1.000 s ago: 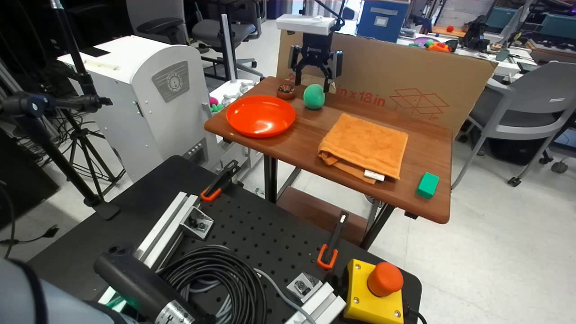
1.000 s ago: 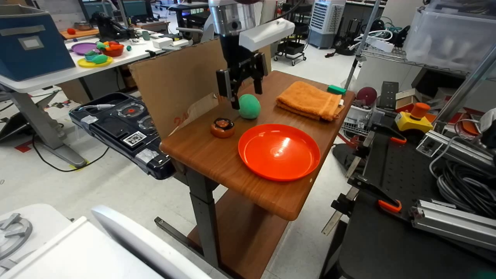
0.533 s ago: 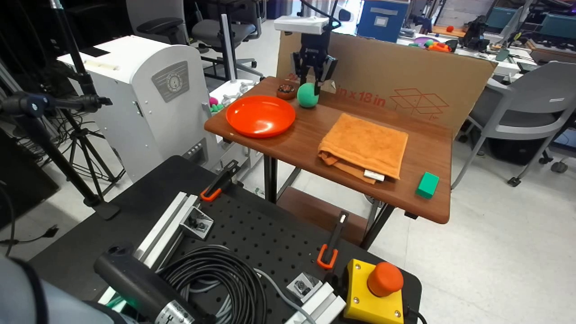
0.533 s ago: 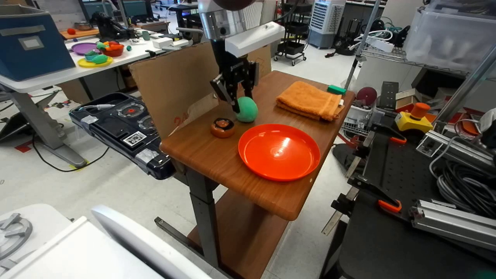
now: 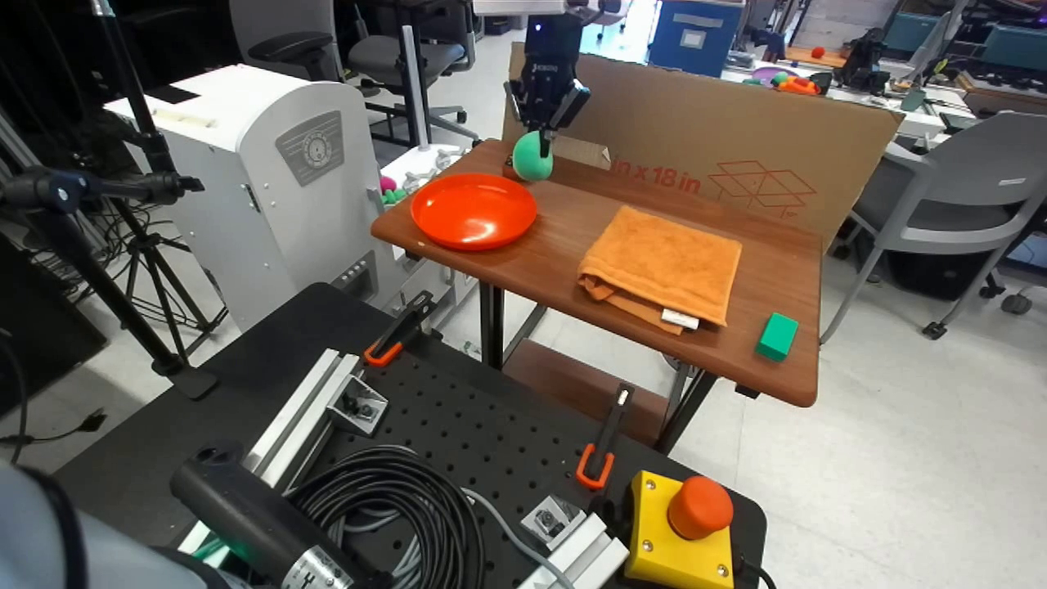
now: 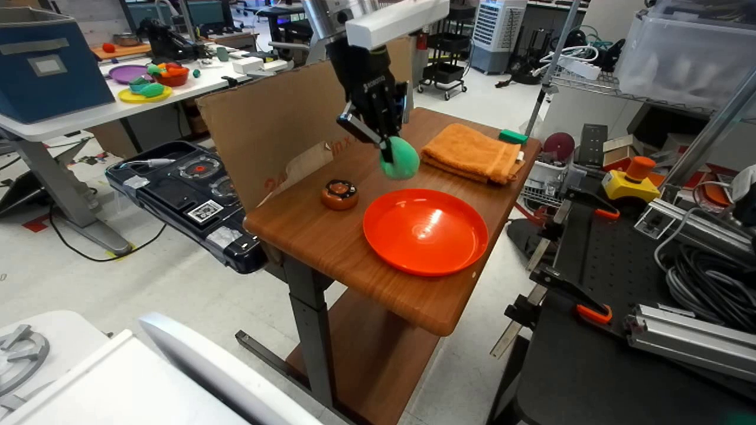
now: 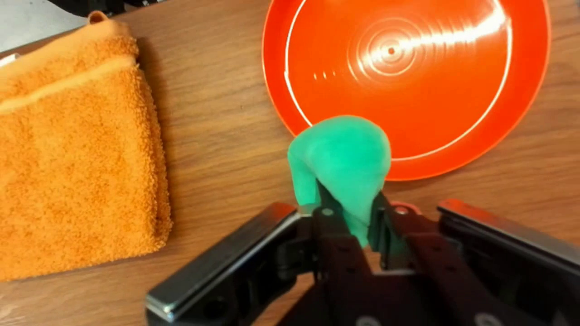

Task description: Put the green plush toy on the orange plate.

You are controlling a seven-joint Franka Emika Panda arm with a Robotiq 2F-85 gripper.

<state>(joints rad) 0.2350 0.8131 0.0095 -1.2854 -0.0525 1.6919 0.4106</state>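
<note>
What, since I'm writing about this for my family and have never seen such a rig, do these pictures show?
This is one robot arm with a black gripper, a bit like a two-fingered hand. Two pictures are taken from outside the robot, from different places; the close-up is taken from its wrist. On the brown table lie an orange plate, a folded orange towel, a green block and a small, round brown object that I can't identify. The gripper pinches a green plush toy, visibly squeezed. The toy seems to hang clear of the table, not yet on the plate.
</note>
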